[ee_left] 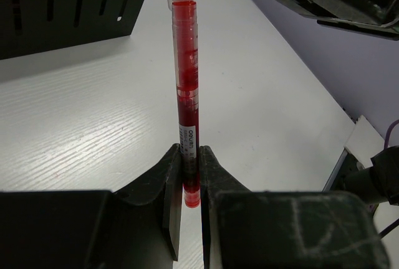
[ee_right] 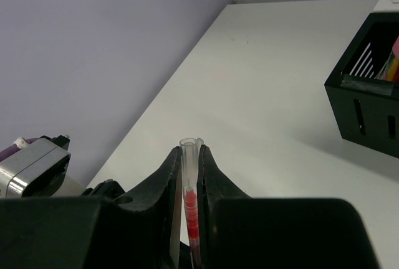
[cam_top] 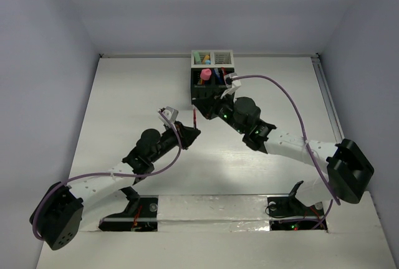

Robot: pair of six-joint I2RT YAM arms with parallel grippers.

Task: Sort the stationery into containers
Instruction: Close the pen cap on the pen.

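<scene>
A red pen (ee_left: pixel 186 63) with a clear cap is held at both ends above the table. My left gripper (ee_left: pixel 190 157) is shut on its rear end. My right gripper (ee_right: pixel 190 154) is shut on the clear cap end (ee_right: pixel 192 210). From above, the pen (cam_top: pixel 195 119) spans between the left gripper (cam_top: pixel 191 134) and the right gripper (cam_top: pixel 201 104), just in front of the black container (cam_top: pixel 198 89). The white container (cam_top: pixel 212 57) joins it behind. Pink, blue and orange pieces stand in the compartments.
The black container's slotted wall shows at the upper left of the left wrist view (ee_left: pixel 62 7) and at the right edge of the right wrist view (ee_right: pixel 368 107). Purple cables arch over both arms. White walls enclose the table.
</scene>
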